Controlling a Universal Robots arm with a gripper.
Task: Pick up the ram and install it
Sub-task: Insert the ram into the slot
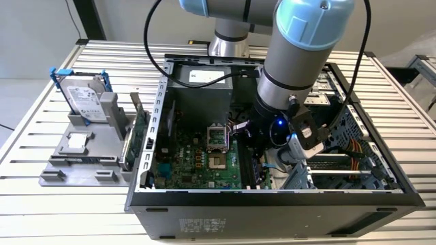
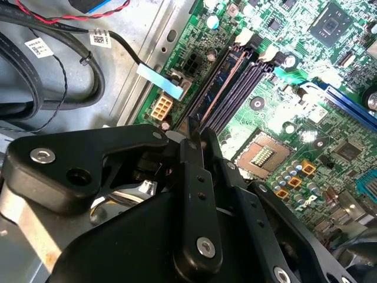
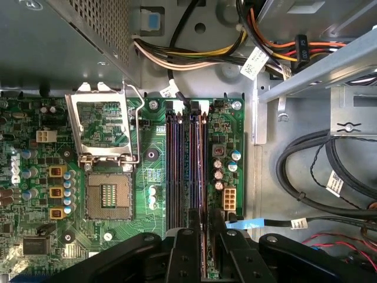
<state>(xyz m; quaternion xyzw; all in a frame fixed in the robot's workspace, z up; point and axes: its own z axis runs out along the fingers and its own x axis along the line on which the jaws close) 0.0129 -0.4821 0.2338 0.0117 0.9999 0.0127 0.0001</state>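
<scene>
Slatted metal table [image 1: 41,204] carries an open computer case [image 1: 272,204], the arm reaching down into it. On the motherboard [image 3: 153,177] sit 4 memory slots [image 3: 177,171]. The gripper [image 3: 203,236] is closed thin on the ram [image 2: 221,73], which stands edge-on in a slot; pickup looks done, though full seating can't be judged.

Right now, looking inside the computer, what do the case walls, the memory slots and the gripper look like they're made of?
Case walls: bare sheet metal, dull grey, with punched holes and folded edges. Memory slots: likely moulded plastic, dark and matte, in long ridged rows. Gripper: black matte links with silver screws, either plastic or coated metal; the look leaves it open.
</scene>
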